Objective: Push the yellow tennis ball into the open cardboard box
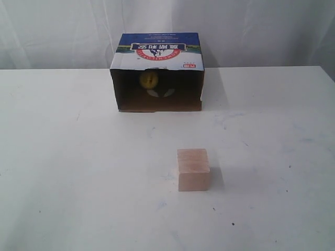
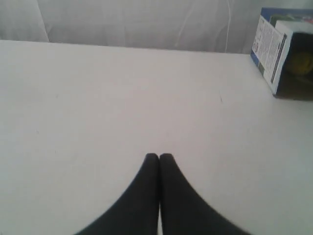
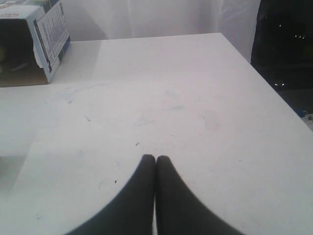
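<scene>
The yellow tennis ball (image 1: 149, 79) lies inside the open cardboard box (image 1: 157, 49), deep in its dark interior; the left wrist view shows it dimly too (image 2: 299, 62). The box (image 2: 274, 41) lies on its side at the back of the white table, opening toward the front, and its corner shows in the right wrist view (image 3: 46, 29). My left gripper (image 2: 159, 156) is shut with nothing in it, over bare table far from the box. My right gripper (image 3: 155, 158) is shut and empty as well. Neither arm shows in the exterior view.
A pale pinkish wooden cube (image 1: 193, 169) stands on the table (image 1: 78, 157) in front of the box, nearer the front edge. The table's right edge (image 3: 264, 83) drops off to a dark area. A white curtain hangs behind.
</scene>
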Tool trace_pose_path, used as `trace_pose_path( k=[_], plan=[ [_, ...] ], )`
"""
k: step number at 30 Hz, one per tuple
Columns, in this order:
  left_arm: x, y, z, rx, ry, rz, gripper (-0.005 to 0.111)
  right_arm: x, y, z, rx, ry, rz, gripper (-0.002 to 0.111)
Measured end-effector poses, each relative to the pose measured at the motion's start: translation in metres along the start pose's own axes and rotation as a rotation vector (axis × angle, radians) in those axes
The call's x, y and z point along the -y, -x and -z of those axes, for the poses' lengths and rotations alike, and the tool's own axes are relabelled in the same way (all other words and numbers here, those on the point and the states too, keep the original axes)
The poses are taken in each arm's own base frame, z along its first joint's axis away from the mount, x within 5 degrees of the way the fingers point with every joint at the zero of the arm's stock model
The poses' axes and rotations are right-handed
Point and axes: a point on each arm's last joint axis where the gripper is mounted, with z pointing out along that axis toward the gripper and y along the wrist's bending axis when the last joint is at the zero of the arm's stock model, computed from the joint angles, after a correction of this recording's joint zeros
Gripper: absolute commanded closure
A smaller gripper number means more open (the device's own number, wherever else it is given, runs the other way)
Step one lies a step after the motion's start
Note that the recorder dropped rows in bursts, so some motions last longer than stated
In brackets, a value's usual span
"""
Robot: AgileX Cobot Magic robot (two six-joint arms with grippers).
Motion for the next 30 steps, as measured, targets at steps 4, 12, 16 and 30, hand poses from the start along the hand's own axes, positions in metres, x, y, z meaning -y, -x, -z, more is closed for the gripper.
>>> trace_pose_path(
  k=[4,12,16,30],
  plan=[
    [0.003,-0.015,0.001,-0.164,-0.071,-0.030,0.107,0.000,0.000,0.000,0.000,0.002,0.000,0.108],
    [0.011,-0.018,0.003,-0.194,-0.192,0.023,0.107,0.000,0.000,0.000,0.000,0.002,0.000,0.108],
    [0.011,-0.009,0.002,-0.093,-0.193,0.009,0.107,0.000,0.000,0.000,0.000,0.002,0.000,0.108],
    [0.008,-0.023,0.004,-0.247,-0.173,-0.088,0.107,0.000,0.000,0.000,0.000,0.002,0.000,0.108]
  ],
)
